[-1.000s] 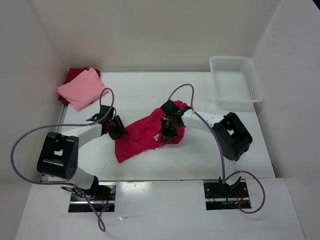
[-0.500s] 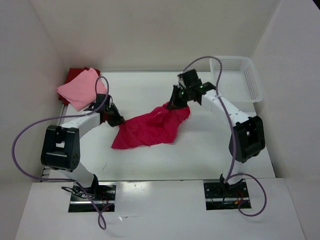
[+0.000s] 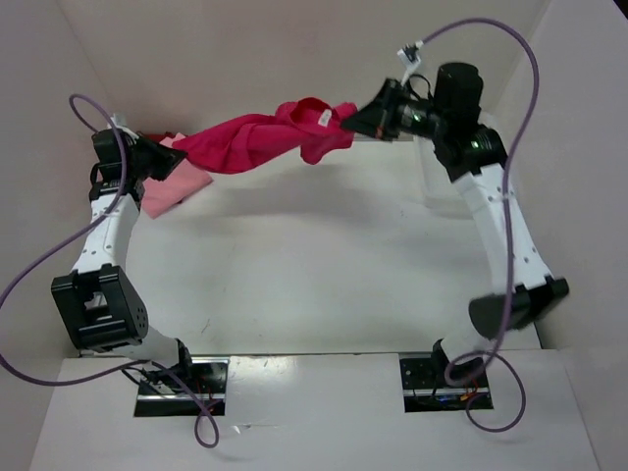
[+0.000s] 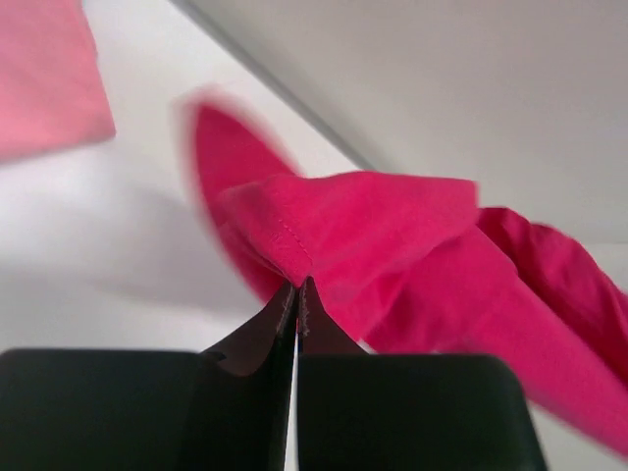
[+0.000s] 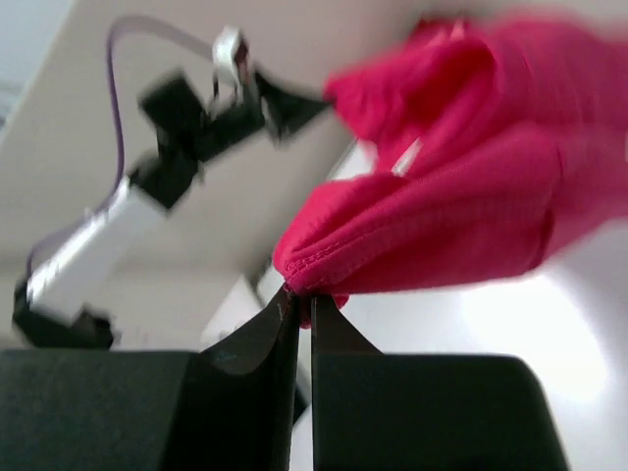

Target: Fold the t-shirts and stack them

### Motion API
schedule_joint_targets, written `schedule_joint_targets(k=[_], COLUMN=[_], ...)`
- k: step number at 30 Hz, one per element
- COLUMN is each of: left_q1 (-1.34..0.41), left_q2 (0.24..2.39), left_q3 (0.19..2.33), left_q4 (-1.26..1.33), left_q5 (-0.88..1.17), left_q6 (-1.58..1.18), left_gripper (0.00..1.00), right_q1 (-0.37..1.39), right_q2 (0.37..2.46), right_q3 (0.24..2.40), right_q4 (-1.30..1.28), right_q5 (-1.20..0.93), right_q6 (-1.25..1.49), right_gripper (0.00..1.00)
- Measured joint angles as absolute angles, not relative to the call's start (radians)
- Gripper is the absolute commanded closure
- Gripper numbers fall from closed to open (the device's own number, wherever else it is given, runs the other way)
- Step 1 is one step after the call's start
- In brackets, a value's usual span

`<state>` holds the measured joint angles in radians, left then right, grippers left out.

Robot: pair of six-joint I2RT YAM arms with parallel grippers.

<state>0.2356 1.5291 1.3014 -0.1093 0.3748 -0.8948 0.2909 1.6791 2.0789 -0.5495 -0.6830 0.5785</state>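
From above, the crimson shirt [image 3: 260, 139] hangs in the air over the far side of the table [image 3: 314, 275], stretched between both grippers. The left gripper [image 3: 159, 159] is clamped on its left end, above the pink shirt [image 3: 175, 191] lying at the far left. The right gripper [image 3: 355, 118] is clamped on its right end. A small white tag [image 3: 324, 116] there is too small to read.

Left wrist: the left gripper [image 4: 296, 292] has its fingers pressed together on a stitched hem, and the crimson shirt [image 4: 392, 245] fans off to the right. The pink shirt [image 4: 44, 78] blurs at upper left.

Right wrist: the right gripper [image 5: 299, 299] pinches a stitched fold, and the crimson shirt [image 5: 471, 196] bulges up and right. Its tag [image 5: 407, 157] is blurred and unreadable.
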Motion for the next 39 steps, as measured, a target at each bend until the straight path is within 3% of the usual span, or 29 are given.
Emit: schedule_joint_targets(k=[5, 8, 9, 10, 11, 14, 18, 21, 23, 26, 27, 29, 32, 35, 36, 39], left_q1=[0.255, 0.250, 0.246, 0.242, 0.238, 0.228, 0.215, 0.182, 0.128, -0.005, -0.056, -0.163, -0.274, -0.344, -0.362, -0.399], left_q2=[1.539, 1.624, 1.670, 1.725, 1.772, 1.903, 1.897, 1.751, 1.640, 1.538, 1.533, 1.584, 1.732, 1.911, 1.974, 2.133], left_q3=[1.278, 1.285, 1.293, 1.308, 1.321, 1.350, 1.264, 1.127, 1.074, 1.073, 1.098, 1.189, 1.370, 1.576, 1.643, 1.805], left_q4=[-0.057, -0.043, -0.040, -0.039, -0.039, -0.052, -0.073, -0.099, -0.119, -0.112, -0.112, -0.112, -0.136, -0.186, -0.199, -0.270], left_q5=[0.405, 0.429, 0.433, 0.438, 0.440, 0.458, 0.454, 0.409, 0.364, 0.294, 0.267, 0.207, 0.124, 0.062, 0.049, 0.019], left_q6=[-0.913, -0.915, -0.913, -0.912, -0.901, -0.888, -0.867, -0.844, -0.835, -0.829, -0.818, -0.788, -0.732, -0.673, -0.652, -0.602], left_gripper=[0.94, 0.86, 0.77, 0.51, 0.41, 0.17, 0.00, 0.00, 0.02, 0.23, 0.28, 0.42, 0.42, 0.42, 0.42, 0.39], right_q1=[0.191, 0.058, 0.027, 0.002, -0.013, -0.017, -0.015, -0.014, -0.011, 0.005, 0.015, 0.038, 0.061, 0.076, 0.081, 0.096], right_q2=[1.311, 1.306, 1.362, 1.425, 1.488, 1.576, 1.563, 1.551, 1.544, 1.535, 1.534, 1.534, 1.534, 1.534, 1.533, 1.532], right_q3=[1.438, 1.129, 1.061, 1.009, 0.964, 0.902, 0.911, 0.913, 0.915, 0.921, 0.925, 0.942, 0.967, 0.983, 0.984, 0.986], right_q4=[-0.468, -0.485, -0.483, -0.485, -0.492, -0.535, -0.518, -0.513, -0.513, -0.513, -0.513, -0.511, -0.502, -0.492, -0.487, -0.482], right_q5=[-0.769, -0.729, -0.691, -0.650, -0.605, -0.516, -0.459, -0.417, -0.392, -0.361, -0.352, -0.345, -0.344, -0.348, -0.350, -0.359], right_q6=[0.531, 0.519, 0.518, 0.520, 0.524, 0.530, 0.531, 0.525, 0.521, 0.513, 0.514, 0.517, 0.524, 0.532, 0.535, 0.543], right_gripper=[1.00, 0.99, 0.96, 0.89, 0.85, 0.68, 0.56, 0.53, 0.61, 0.81, 0.93, 0.98, 0.98, 0.82, 0.72, 0.66])
